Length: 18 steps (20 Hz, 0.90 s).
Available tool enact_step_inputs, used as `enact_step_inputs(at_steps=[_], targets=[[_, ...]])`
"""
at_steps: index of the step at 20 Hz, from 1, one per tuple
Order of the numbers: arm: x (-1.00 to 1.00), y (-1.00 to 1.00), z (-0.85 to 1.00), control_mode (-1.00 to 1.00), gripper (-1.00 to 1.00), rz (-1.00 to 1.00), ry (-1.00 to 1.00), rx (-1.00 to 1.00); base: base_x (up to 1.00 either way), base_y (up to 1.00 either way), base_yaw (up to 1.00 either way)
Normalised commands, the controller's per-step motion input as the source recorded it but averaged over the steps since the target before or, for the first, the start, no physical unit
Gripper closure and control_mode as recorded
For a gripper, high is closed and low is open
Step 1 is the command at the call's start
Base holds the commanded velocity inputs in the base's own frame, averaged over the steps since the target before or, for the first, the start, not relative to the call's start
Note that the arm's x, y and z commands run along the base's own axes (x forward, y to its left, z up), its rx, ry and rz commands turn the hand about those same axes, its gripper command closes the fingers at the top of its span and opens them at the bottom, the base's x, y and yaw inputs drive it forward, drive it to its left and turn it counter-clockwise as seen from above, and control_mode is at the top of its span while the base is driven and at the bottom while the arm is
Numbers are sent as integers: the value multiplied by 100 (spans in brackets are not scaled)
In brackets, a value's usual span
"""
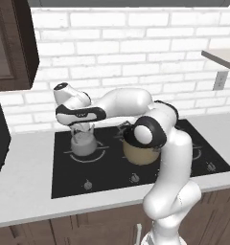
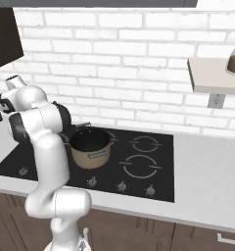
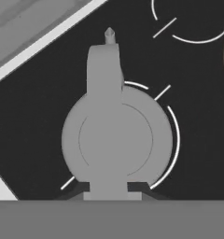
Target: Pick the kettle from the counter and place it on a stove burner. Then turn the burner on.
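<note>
The gripper (image 1: 82, 128) was closed on the handle of the kettle (image 1: 83, 145), and in the hand view its two dark fingers (image 3: 138, 187) pressed the handle (image 3: 104, 70) from both sides. The kettle stood on the black cooktop (image 1: 102, 179), over the front left stove burner (image 3: 172, 140), whose ring showed around the kettle's body. The tan pot (image 1: 141, 152) was beside it on the right, and the pale counter (image 1: 26, 191) lay around the cooktop.

kettle (image 1: 83, 143) on stove burner (image 1: 103, 154), left of pot (image 1: 140, 152)
</note>
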Motion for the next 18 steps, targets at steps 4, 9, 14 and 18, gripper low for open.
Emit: enact_step_inputs(at_steps=[4,9,14,18], targets=[[0,-11,0,-100,100,0,-4,0,0,0,0],[0,-8,0,-100,100,0,-2,0,0,0,0],[0,0,0,-100,-100,0,0,0,0,0,0],[0,0,0,-100,-100,0,0,0,0,0,0]])
